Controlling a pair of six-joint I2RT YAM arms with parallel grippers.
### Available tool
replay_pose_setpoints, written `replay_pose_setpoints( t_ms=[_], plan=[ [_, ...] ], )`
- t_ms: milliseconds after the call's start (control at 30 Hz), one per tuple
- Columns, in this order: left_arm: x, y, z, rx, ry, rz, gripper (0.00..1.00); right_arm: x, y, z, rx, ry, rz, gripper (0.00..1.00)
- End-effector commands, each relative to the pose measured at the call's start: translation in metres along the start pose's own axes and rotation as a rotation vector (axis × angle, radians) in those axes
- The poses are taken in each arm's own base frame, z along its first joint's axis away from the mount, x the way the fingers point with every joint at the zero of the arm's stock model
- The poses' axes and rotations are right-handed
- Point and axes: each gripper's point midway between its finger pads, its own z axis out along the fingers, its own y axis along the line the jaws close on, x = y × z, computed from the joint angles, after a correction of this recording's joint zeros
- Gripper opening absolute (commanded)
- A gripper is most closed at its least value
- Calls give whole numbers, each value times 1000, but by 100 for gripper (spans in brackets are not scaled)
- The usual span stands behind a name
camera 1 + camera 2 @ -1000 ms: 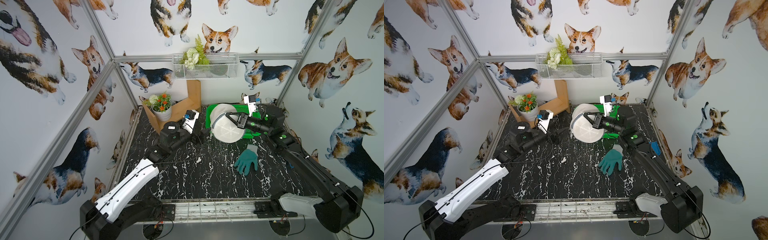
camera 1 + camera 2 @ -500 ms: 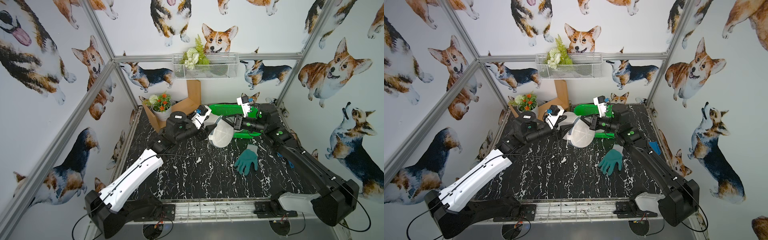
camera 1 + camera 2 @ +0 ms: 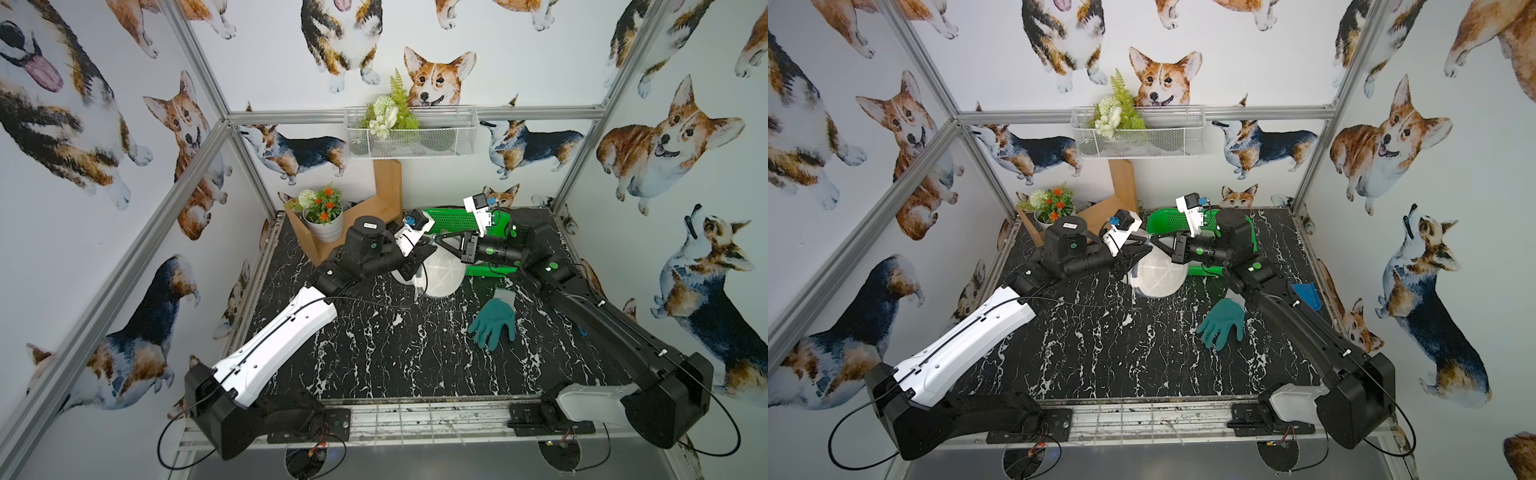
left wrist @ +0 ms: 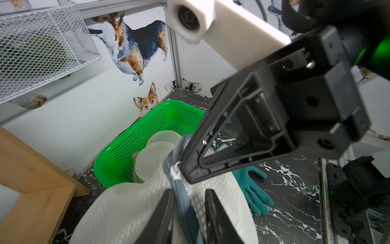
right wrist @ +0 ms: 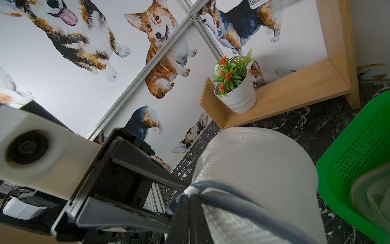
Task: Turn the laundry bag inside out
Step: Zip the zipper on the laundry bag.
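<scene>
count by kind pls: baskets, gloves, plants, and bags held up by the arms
baskets: 2 (green basket, wire basket)
gloves: 1 (teal glove)
plants: 2 (potted plant, greenery in the wire basket)
bags held up: 1 (laundry bag)
total: 6

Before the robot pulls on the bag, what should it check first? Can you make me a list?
1. Right gripper pinching the grey rim of the white mesh laundry bag: ok.
2. Left gripper squeezing that rim tightly: cannot tell; its fingers sit either side of it.
3. Teal rubber glove away from the bag: ok, lying apart on the black marble table.
4. Green plastic basket not touching the bag: cannot tell.
</scene>
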Motion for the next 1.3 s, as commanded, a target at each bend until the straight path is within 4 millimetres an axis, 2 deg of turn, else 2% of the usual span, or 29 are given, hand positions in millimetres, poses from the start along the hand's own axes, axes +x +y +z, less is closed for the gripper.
replay_pose_setpoints(
  t_ms=[0, 100, 300, 400, 500, 567, 633, 767, 800, 867, 900, 967, 1067, 1267],
  plan=[
    [2, 0, -1, -4, 9, 12, 15, -13, 16, -4, -51, -45, -39, 0],
    [3, 1, -1, -9, 10, 15, 1, -14, 14, -5, -38, -55, -40, 0],
    [2, 4, -4, -30, 8, 21, 0, -28, 2, -15, 48, -125, -38, 0],
    [0, 9, -10, -75, -11, 26, 0, -35, -21, -29, 144, -168, -8, 0],
    [-9, 19, -24, -162, -90, 28, 0, -34, -48, -45, 247, -191, 30, 0],
    [-18, 25, -36, -221, -162, 11, 0, -31, -59, -52, 276, -195, 57, 0],
    [-21, 28, -41, -244, -194, -9, 0, -31, -60, -53, 274, -193, 58, 0],
    [-8, 20, -30, -183, -142, -36, 0, -35, -46, -45, 201, -182, 44, 0],
    [-6, 19, -28, -173, -130, -42, 6, -37, -42, -44, 189, -179, 32, 0],
    [-2, 20, -24, -172, -106, -50, 34, -38, -33, -39, 164, -162, 5, 0],
    [-1, 23, -23, -183, -96, -52, 44, -38, -30, -36, 156, -152, -6, 0],
    [0, 26, -21, -199, -71, -38, 59, -35, -23, -31, 138, -128, -24, 0],
    [3, 25, -18, -194, -38, 1, 64, -29, -14, -22, 119, -91, -50, 0],
    [1, 8, -8, -94, -30, 58, 63, -18, 0, -8, 82, -23, -86, 0]
  ],
)
